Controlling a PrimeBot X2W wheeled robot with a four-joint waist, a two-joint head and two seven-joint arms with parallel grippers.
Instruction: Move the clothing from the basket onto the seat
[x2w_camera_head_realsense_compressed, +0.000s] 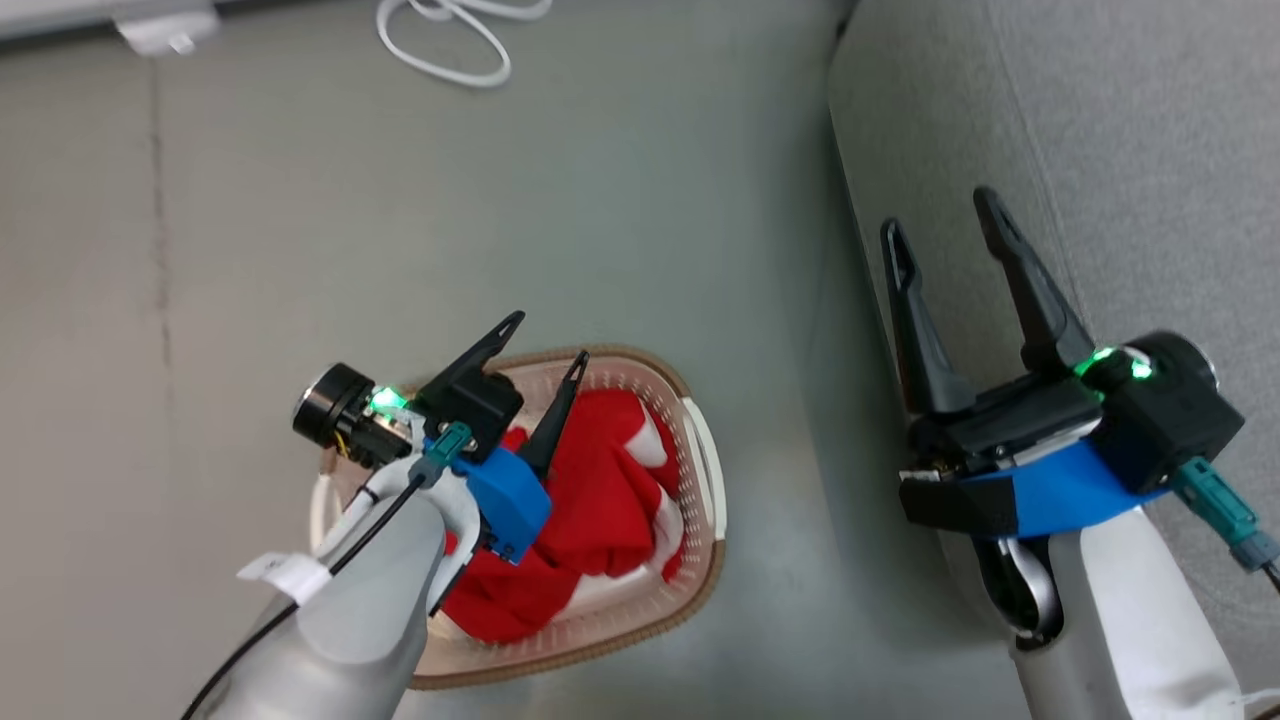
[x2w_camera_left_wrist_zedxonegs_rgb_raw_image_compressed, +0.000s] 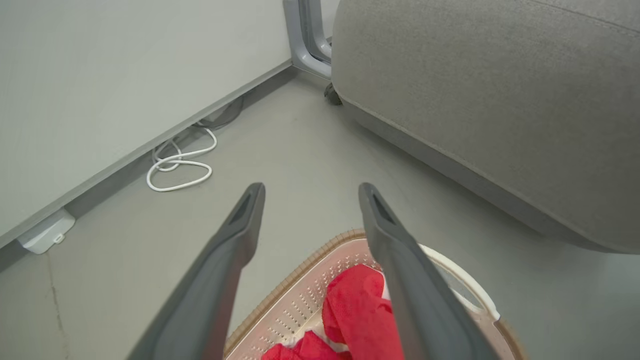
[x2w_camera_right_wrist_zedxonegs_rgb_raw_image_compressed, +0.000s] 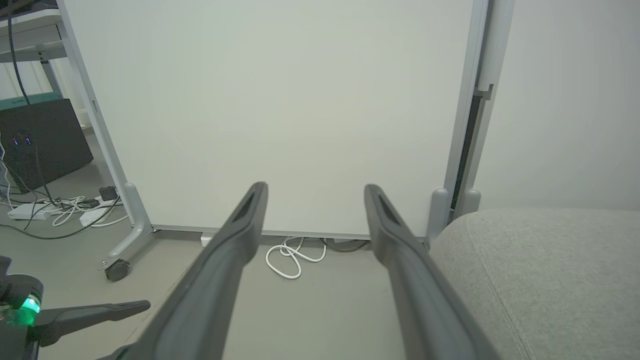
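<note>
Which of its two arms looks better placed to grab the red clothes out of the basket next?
Probably the left. The left gripper hangs open right over the basket and the clothing, while the right gripper is open off to the side, by the seat.

The left forearm (x2w_camera_head_realsense_compressed: 350, 600) and the right forearm (x2w_camera_head_realsense_compressed: 1110, 620) are smooth and pale grey. Each wrist has a bright blue bracket (x2w_camera_head_realsense_compressed: 505, 500), a black housing (x2w_camera_head_realsense_compressed: 470, 395) with a green light (x2w_camera_head_realsense_compressed: 385, 400), and a teal connector (x2w_camera_head_realsense_compressed: 448, 442). The jaws are long, dark grey and tapered. A white tag (x2w_camera_head_realsense_compressed: 285, 572) sits on the left black cable (x2w_camera_head_realsense_compressed: 370, 530).
</note>
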